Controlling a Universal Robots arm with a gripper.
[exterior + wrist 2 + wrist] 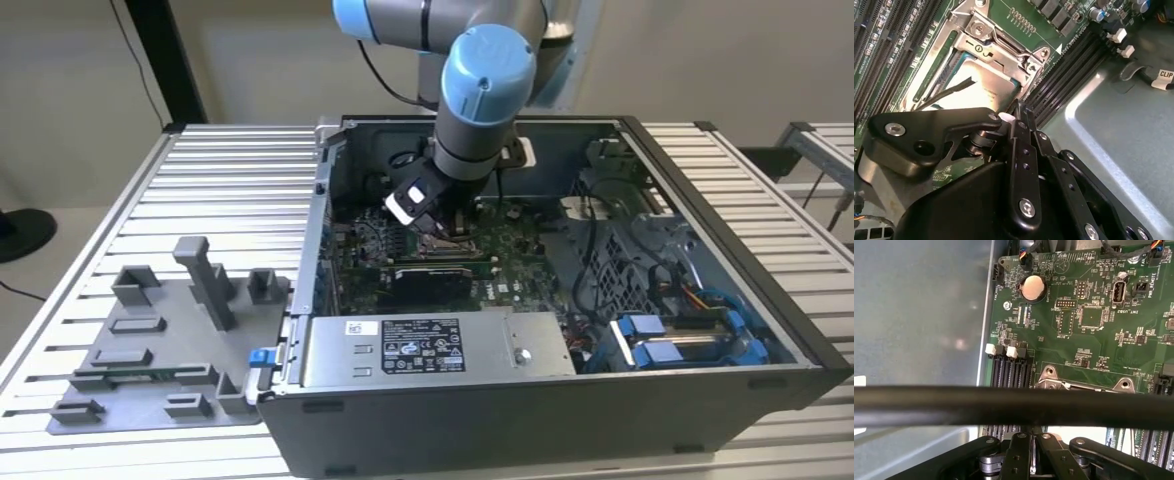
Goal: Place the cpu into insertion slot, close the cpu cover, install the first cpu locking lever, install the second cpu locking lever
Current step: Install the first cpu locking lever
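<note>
As I judge it, the main risk is a slip. The tool, its fingers drawn narrow with nothing seen between them, hangs just beside a corner of the cover. A push that runs off the thin dark lever could rake the green board or the long black slots alongside. Forcing the lever down over a crooked chip could bend the contacts beneath. The black cable might also snag.

The chip lies flat in its slot. Its silvery-tan face shows through the cover's cut-out, and the lever slants above it. In the exterior view this spot is near the middle of the open case, at twelve o'clock from the grey power box. A grey jig lies on the counter at nine o'clock from the case.
</note>
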